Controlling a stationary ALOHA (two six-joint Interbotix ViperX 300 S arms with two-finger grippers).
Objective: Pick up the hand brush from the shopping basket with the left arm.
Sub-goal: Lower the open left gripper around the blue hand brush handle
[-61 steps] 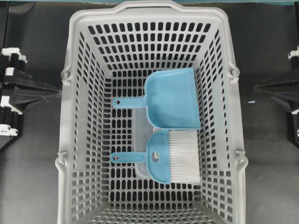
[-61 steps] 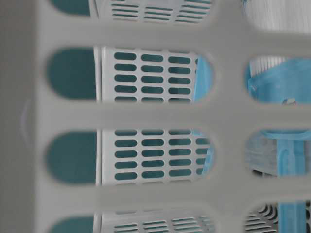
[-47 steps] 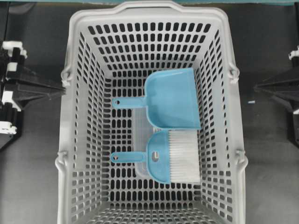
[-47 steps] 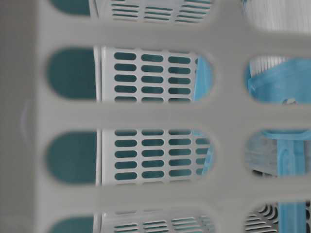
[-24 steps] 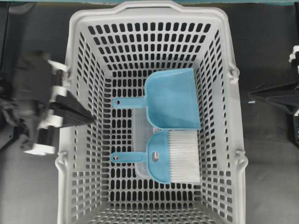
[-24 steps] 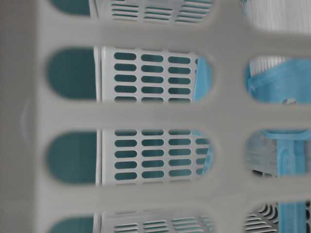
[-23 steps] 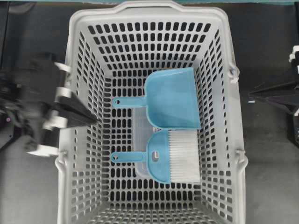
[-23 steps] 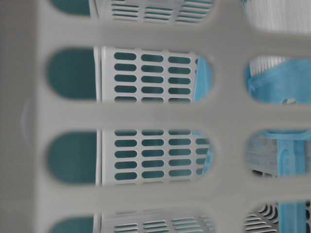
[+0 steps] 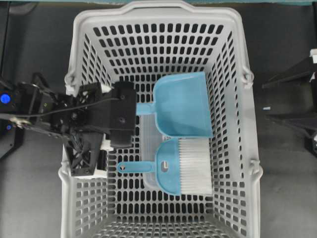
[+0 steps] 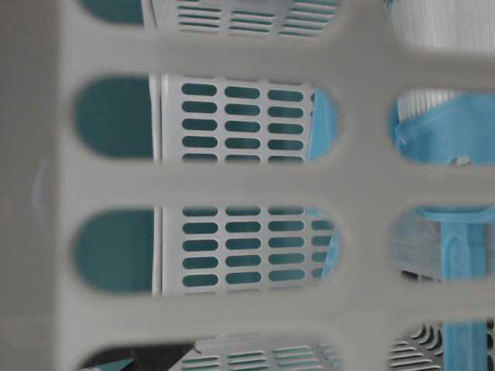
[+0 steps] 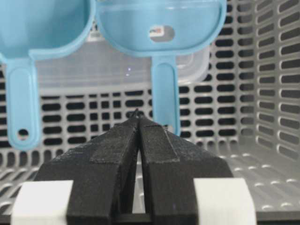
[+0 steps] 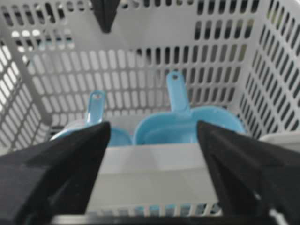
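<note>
Our left end effector (image 11: 138,117) has swung into the shopping basket (image 9: 79,29), jaws together; we should part them before straddling the hand brush (image 9: 171,168) handle

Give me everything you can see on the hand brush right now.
The hand brush is light-blue plastic with a wide block of white bristles, a rounded body with an oval hole, and a thin handle ending in a hanging hole. It lies flat in the shopping basket, partly on a clear plastic piece, handle toward the left gripper, beside the dustpan. Nothing grips it.
</note>
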